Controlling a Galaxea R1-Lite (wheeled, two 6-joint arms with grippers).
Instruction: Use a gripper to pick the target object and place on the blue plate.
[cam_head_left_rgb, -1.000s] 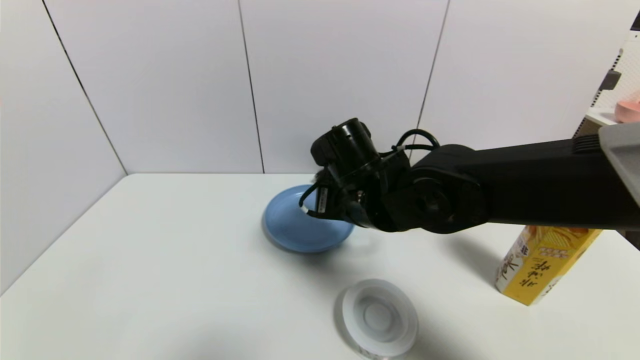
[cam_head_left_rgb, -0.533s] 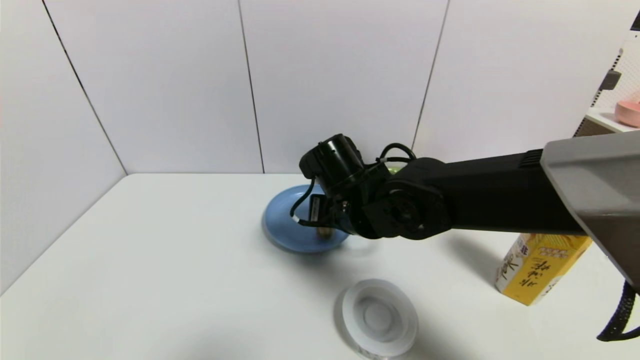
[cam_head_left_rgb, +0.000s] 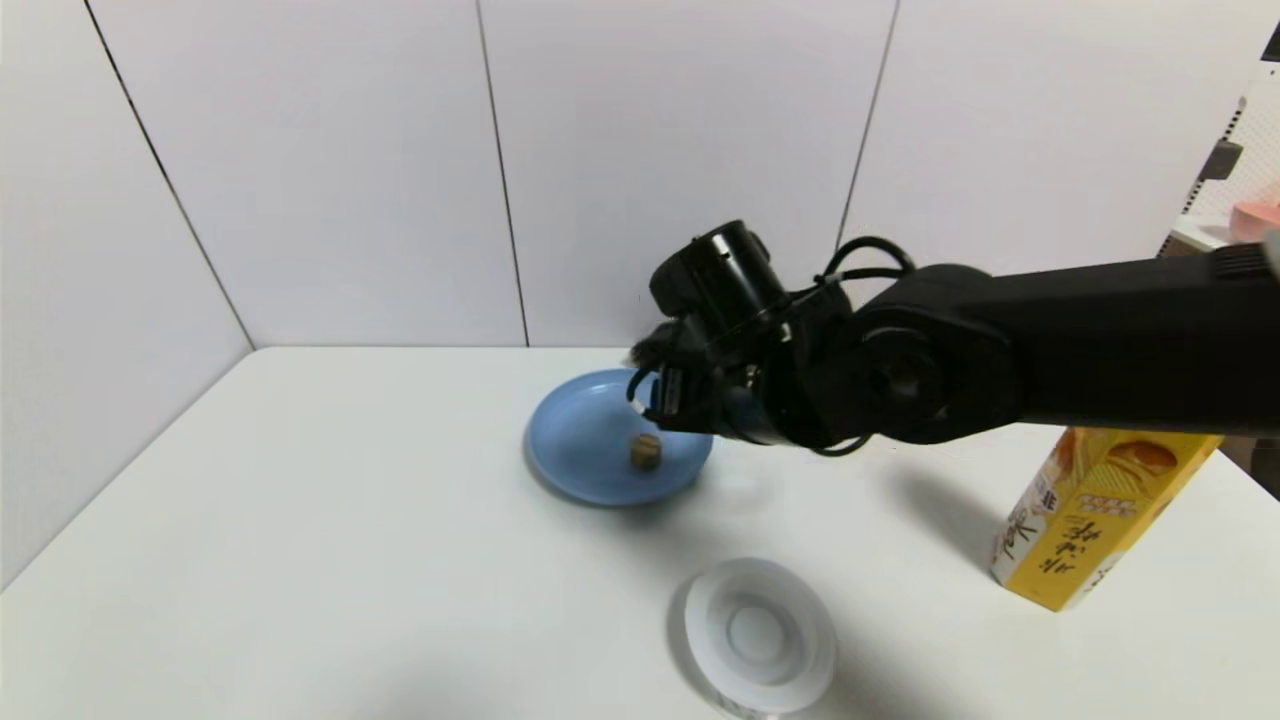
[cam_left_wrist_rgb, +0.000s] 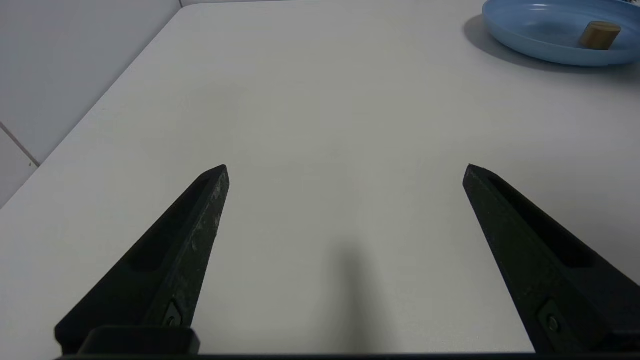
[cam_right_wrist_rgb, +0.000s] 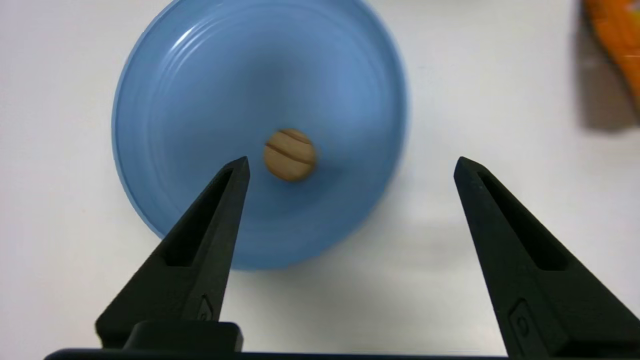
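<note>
target object (cam_right_wrist_rgb: 290, 161) resting mid blue plate (cam_right_wrist_rgb: 165, 100), toward counter's back edge | right gripper (cam_right_wrist_rgb: 350, 167) above it, jaws wide, empty | left gripper (cam_left_wrist_rgb: 345, 172) idle, jaws wide | risk: careless retreat may clip plate rim

The tall yellow cardboard snack carton (cam_head_left_rgb: 1095, 530) at the table's right edge bears dark East Asian characters down its side, too small to make out; no other print is readable either
</note>
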